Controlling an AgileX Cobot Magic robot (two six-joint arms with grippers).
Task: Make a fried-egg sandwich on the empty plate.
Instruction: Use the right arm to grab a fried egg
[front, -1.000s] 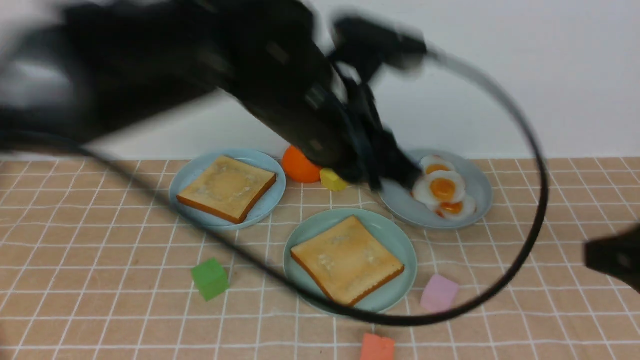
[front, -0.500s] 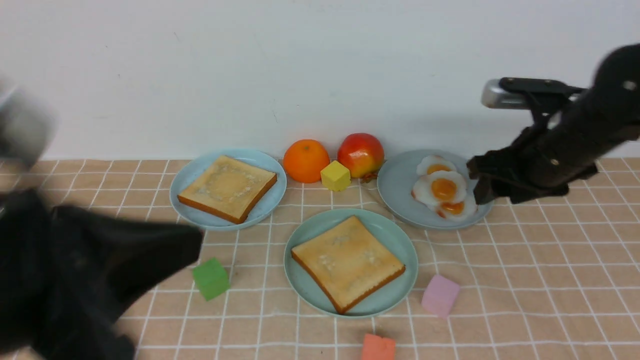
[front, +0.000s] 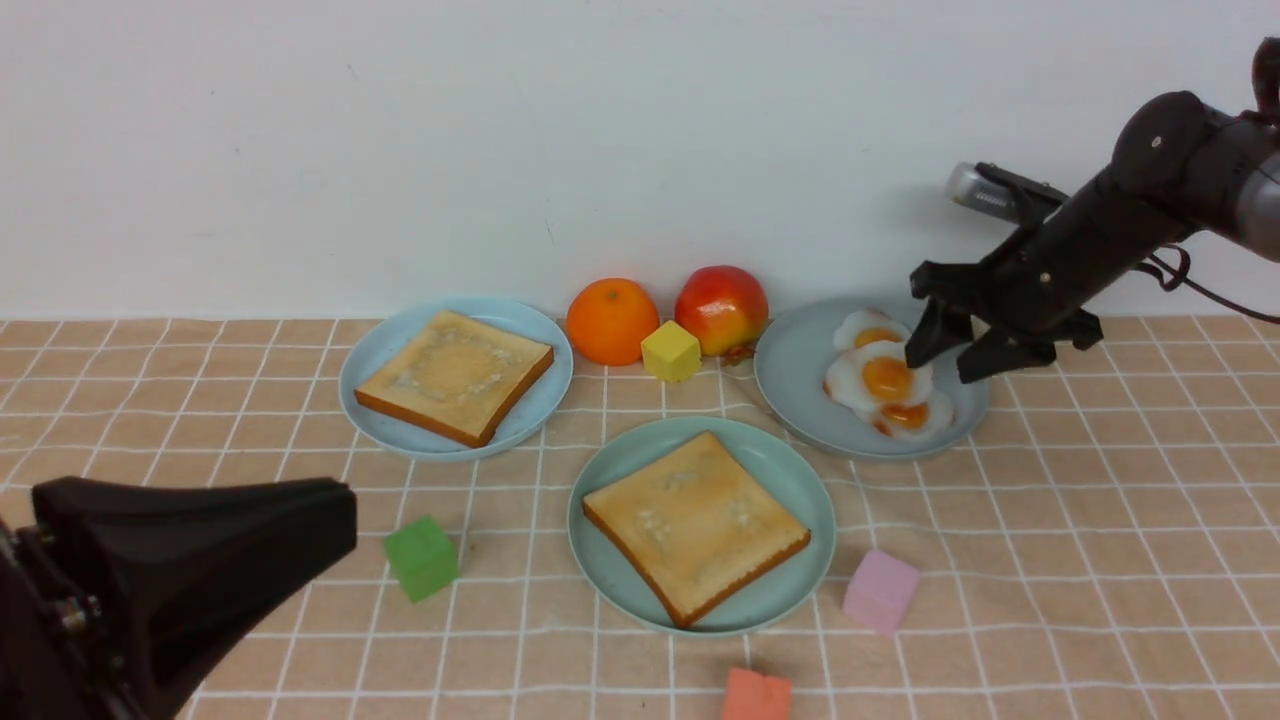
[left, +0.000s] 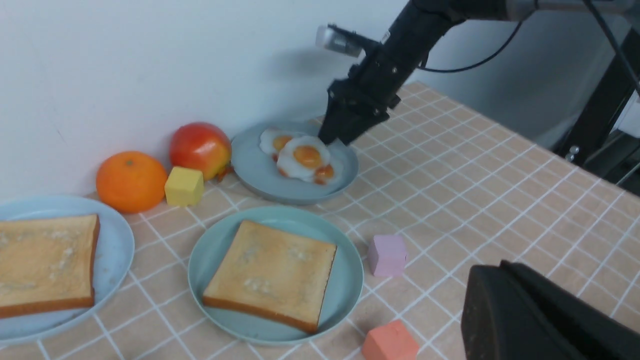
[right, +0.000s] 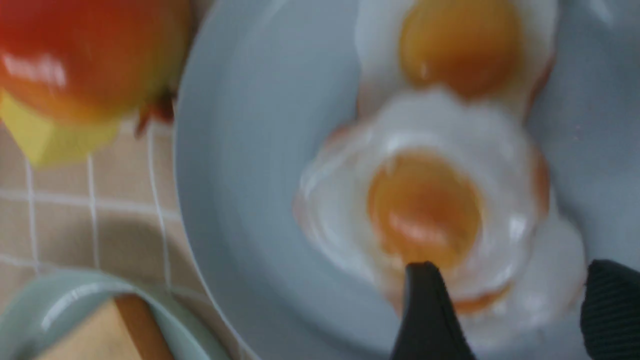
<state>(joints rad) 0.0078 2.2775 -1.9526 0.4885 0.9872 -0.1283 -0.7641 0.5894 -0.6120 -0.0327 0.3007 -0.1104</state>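
Hovering over the grey-blue plate (front: 800, 390) near the bench's back edge, right of centre, the right pincer (front: 942, 366) is standing spread. One of its fingertips (right: 425, 310) is sitting over the edge of the top fried egg (front: 885, 378); contact unclear. That egg is overlapping two other eggs (front: 875, 335). One toast (front: 695, 525) is lying on the mint-green plate (front: 620, 460) mid-bench, toward the front edge; the second toast (front: 455, 375) is lying on the sky-blue plate (front: 375, 350), back left. The left pincer (front: 335, 520) is hanging pressed together at the front-left corner.
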